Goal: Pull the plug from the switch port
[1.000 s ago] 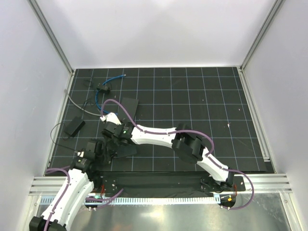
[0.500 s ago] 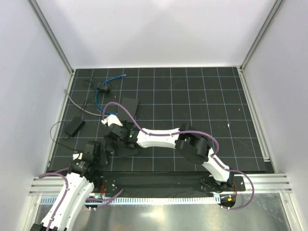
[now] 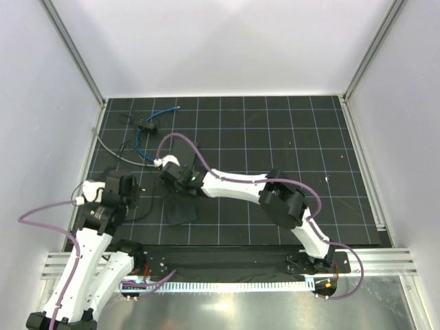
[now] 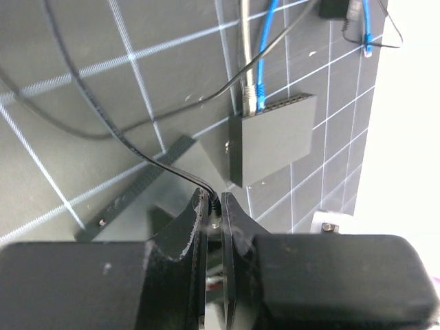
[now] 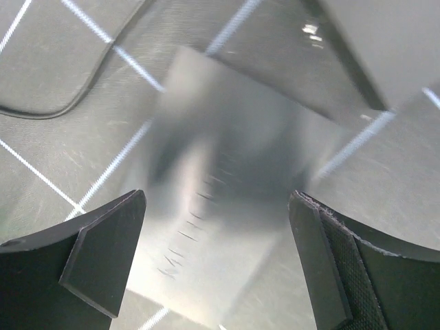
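The tabletop [image 3: 295,158] is bounded by white walls [image 3: 220,48] at left, rear and right. All items crowd its left half, and the right half is open grid. The left gripper [image 4: 212,201] jaws are clenched on the thin black wire [image 4: 172,173]. The right gripper [image 5: 218,199] jaws stand released wide, holding nothing, over the flat slab [image 5: 227,172], while the plug [image 4: 259,93] is out of the switch port [image 4: 258,108].

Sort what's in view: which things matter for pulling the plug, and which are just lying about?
Job: plug, switch port, black wire (in the left jaws).
Lying about: grey cable, blue cable, small black part near the far edge.
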Controlling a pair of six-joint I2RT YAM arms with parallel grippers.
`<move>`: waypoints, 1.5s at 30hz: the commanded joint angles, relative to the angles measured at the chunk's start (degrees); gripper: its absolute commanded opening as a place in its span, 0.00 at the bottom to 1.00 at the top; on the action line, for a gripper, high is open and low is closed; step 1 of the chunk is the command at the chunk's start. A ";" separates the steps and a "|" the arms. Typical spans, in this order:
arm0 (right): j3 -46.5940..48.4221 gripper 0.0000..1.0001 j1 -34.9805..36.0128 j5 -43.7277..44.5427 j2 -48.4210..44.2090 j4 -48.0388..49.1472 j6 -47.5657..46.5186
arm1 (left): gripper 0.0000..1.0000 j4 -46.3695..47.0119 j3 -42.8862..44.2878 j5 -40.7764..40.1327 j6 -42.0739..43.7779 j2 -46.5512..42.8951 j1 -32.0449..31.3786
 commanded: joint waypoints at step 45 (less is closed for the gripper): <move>-23.61 0.75 -12.25 -31.92 -10.25 15.95 12.18 | 0.64 8.91 8.40 16.30 39.35 34.80 28.02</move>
